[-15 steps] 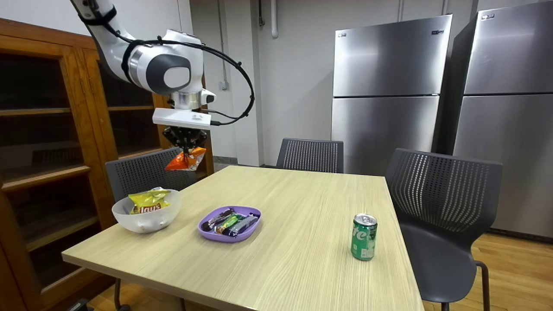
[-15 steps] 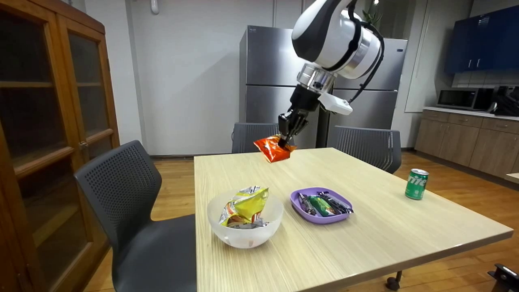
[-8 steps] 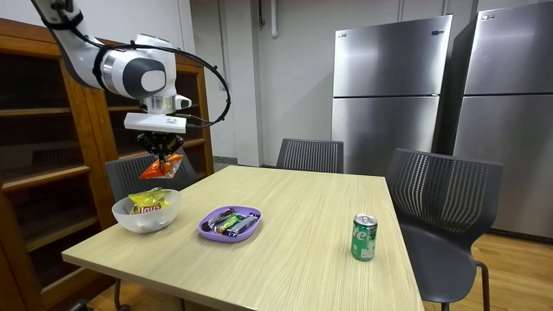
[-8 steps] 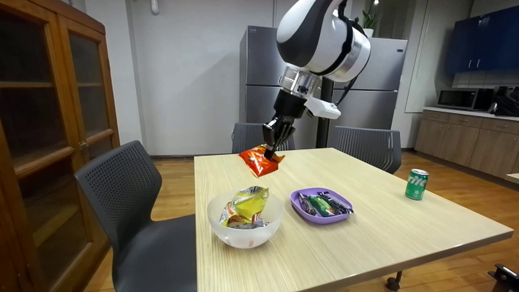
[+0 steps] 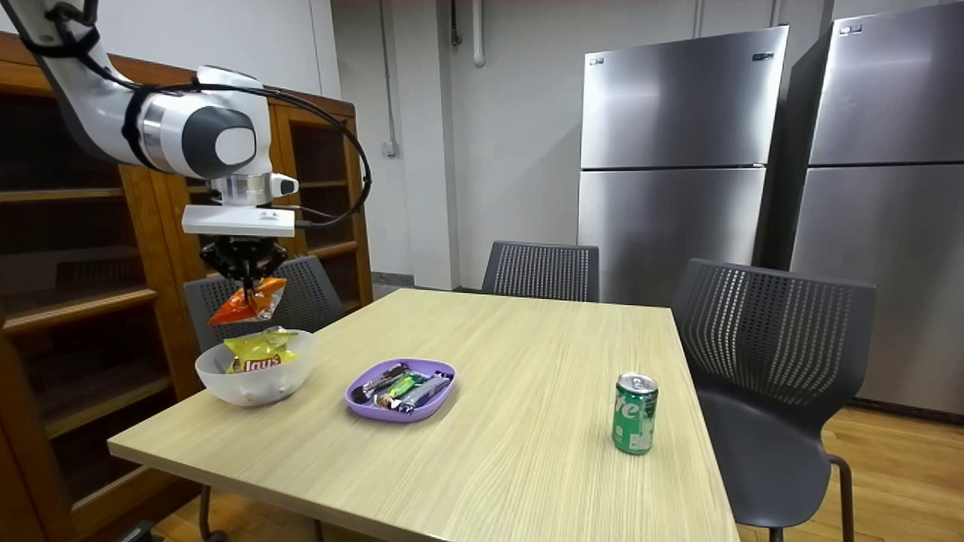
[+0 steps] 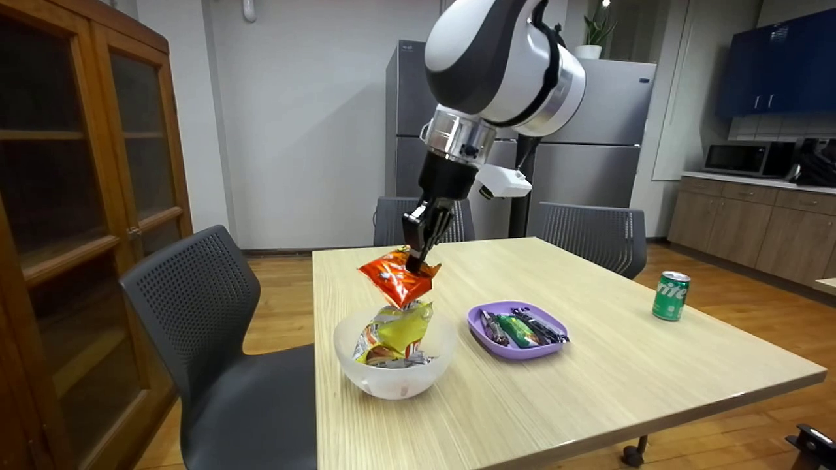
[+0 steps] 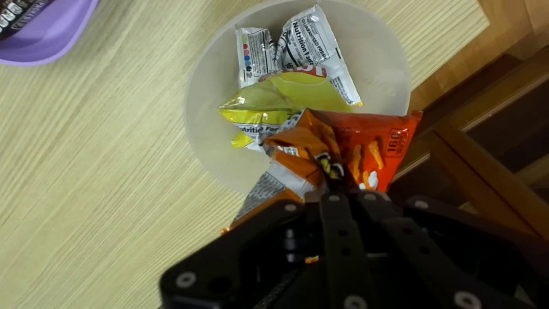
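The pincer (image 6: pixel 416 264) points downward, clenched on an orange bag (image 6: pixel 392 279), which looks crumpled at the grip in the wrist view. The orange bag hangs tilted over the bowl (image 6: pixel 392 386), its lowest corner just above a yellow bag (image 5: pixel 260 348); I cannot tell whether the 2 touch. The yellow bag, printed "Lay's", leans in the bowl beside silver wrapping (image 7: pixel 315 43) with nutrition print. The bowl stands near a corner of the surface (image 5: pixel 527 361). Near the bowl but apart from it lies a purple tray (image 5: pixel 395 416) holding wrapped bars (image 6: pixel 519 331). A green can (image 5: pixel 634 414) stands upright, well apart. About the surface are 3 chairs (image 5: pixel 776 339), with 2 fridges (image 5: pixel 674 226) behind and a wooden cabinet (image 6: pixel 108 163) to the side.
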